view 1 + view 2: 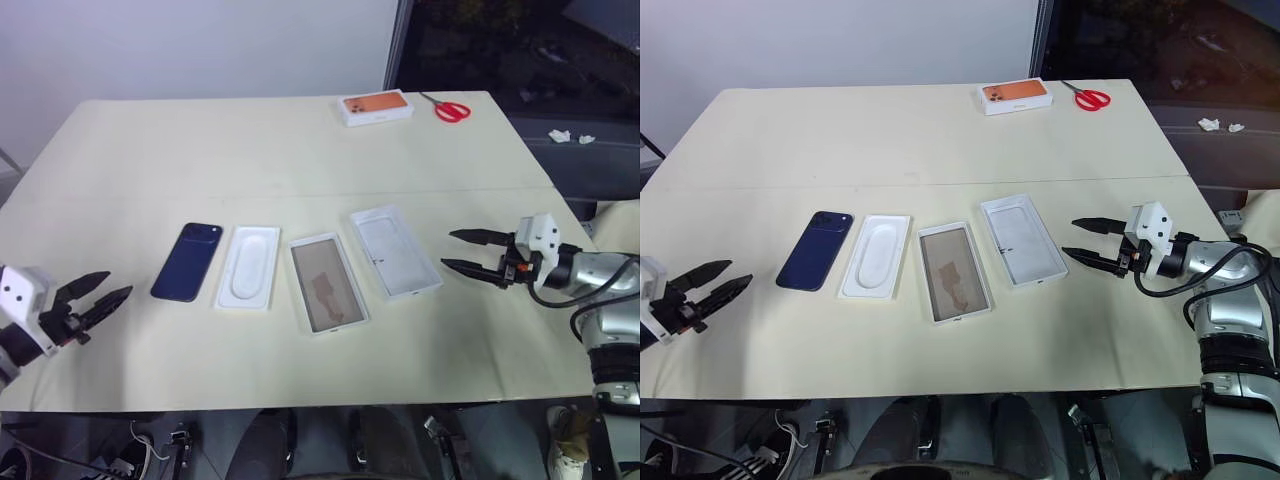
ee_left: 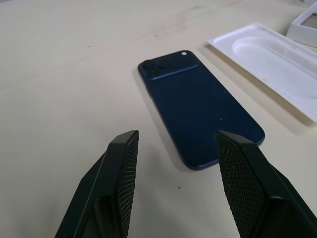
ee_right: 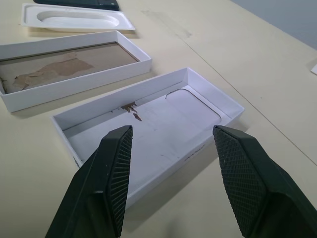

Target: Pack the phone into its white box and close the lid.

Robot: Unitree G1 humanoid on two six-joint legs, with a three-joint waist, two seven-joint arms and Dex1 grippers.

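The dark navy phone lies back up on the table, camera cluster at its far end. To its right, past a moulded insert, lies the white box with its brownish floor showing. Further right the lid lies with its plain white inside up. My left gripper hovers open near the table's front left, pointing at the phone and a short way from it. On the right my right gripper is open just beside the lid, its fingers apart from it.
A white moulded insert lies between the phone and the box. A white box with an orange top and red scissors sit at the table's far edge. The table's right edge is close behind my right arm.
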